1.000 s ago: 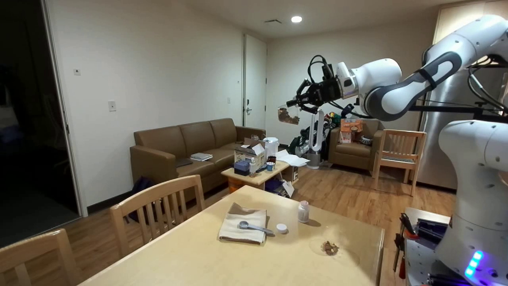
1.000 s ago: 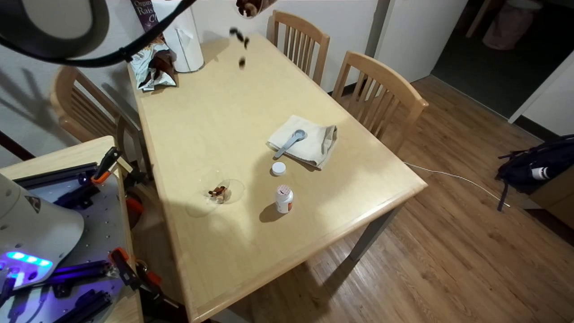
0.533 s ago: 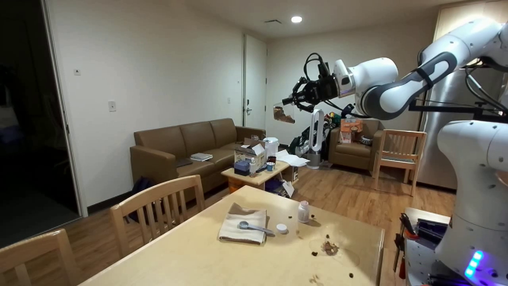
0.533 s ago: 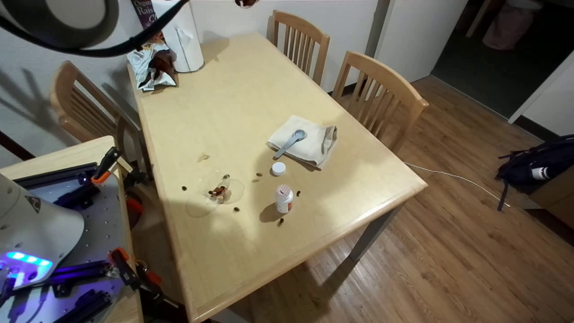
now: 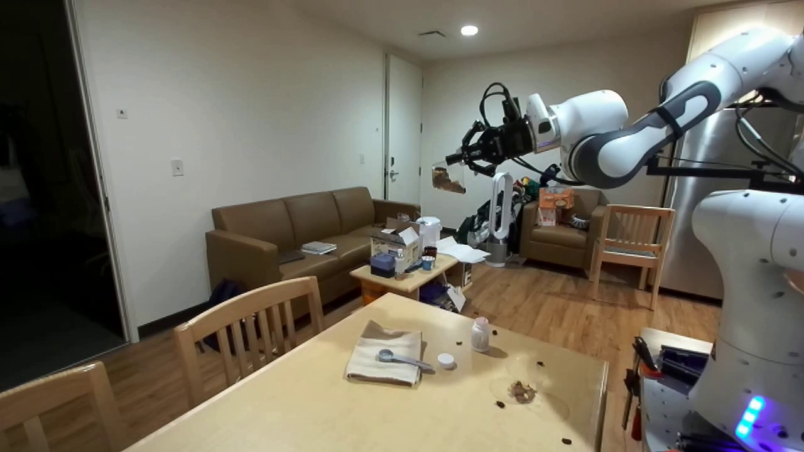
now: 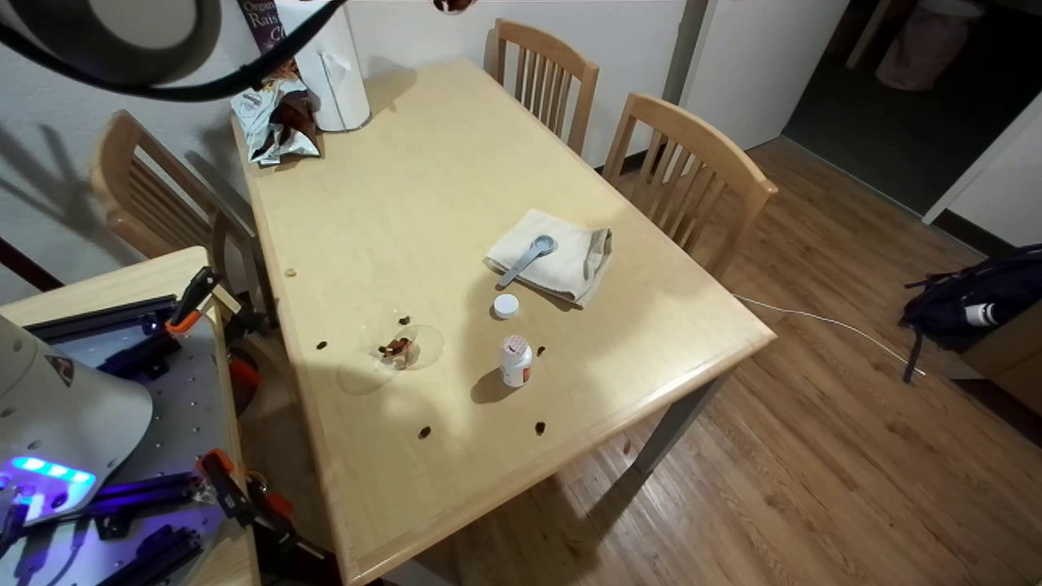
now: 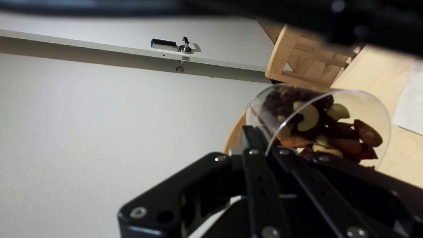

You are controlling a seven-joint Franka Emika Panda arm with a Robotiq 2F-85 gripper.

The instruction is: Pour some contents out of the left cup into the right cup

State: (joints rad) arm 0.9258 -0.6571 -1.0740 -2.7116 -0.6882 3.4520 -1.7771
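Nuts [image 7: 309,117] in tilted cup [image 7: 365,105] tight within claw [image 7: 259,134], brown bits [image 5: 522,393] in tabletop cup [image 5: 520,375]

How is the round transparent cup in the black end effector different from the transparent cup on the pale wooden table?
Place: the held cup hangs tilted in the end effector; the table cup rests on the table.
Contents: the held cup looks fuller; the table cup shows only a small heap.
Shared: both are transparent, with brown pieces inside.
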